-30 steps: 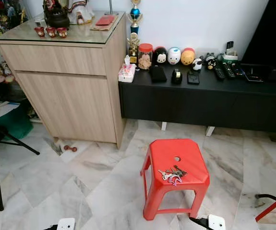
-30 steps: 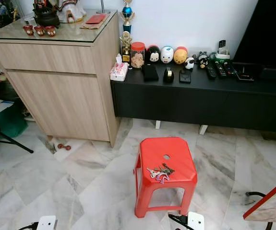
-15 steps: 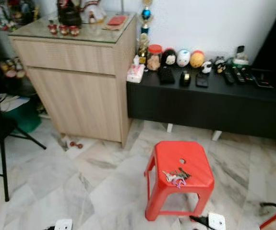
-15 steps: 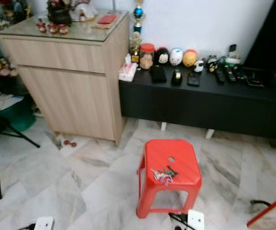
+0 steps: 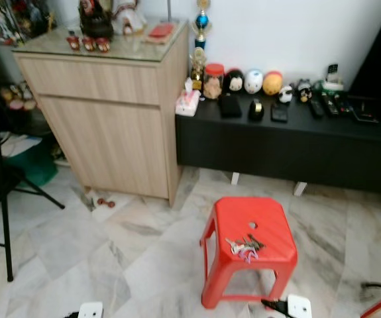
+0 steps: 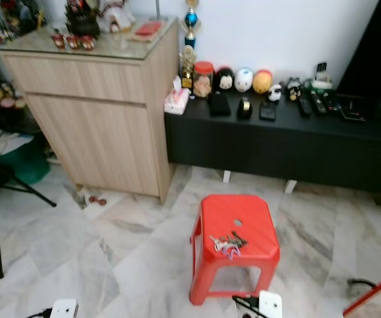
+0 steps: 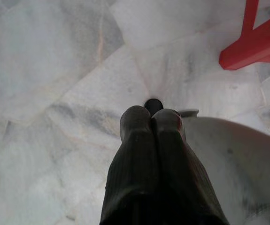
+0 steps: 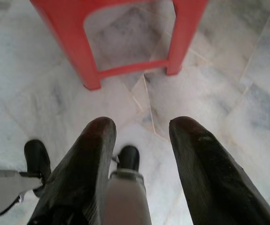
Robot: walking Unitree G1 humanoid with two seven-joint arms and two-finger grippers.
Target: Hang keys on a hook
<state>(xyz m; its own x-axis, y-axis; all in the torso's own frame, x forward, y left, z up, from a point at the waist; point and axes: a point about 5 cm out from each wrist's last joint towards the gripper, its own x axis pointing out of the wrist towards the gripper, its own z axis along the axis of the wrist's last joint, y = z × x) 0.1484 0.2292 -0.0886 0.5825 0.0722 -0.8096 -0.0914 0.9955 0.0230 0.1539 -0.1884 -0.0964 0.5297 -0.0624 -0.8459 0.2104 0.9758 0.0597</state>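
Black ribbed fingers (image 7: pixel 139 140) of the left gripper (image 7: pixel 152 114) press together, empty, over veined marble floor (image 7: pixel 55 70). The right gripper (image 8: pixel 142 129) hangs spread, holding nothing, its smooth pads apart. At 12 o'clock from it stands a glossy red stool (image 5: pixel 250 228), metal keys (image 5: pixel 244 246) bunched on the seat.

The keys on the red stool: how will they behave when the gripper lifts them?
The keys lie as a loose, splayed bunch, so they will probably dangle and swing. Being small and flat on the smooth stool, they may slide when nudged.
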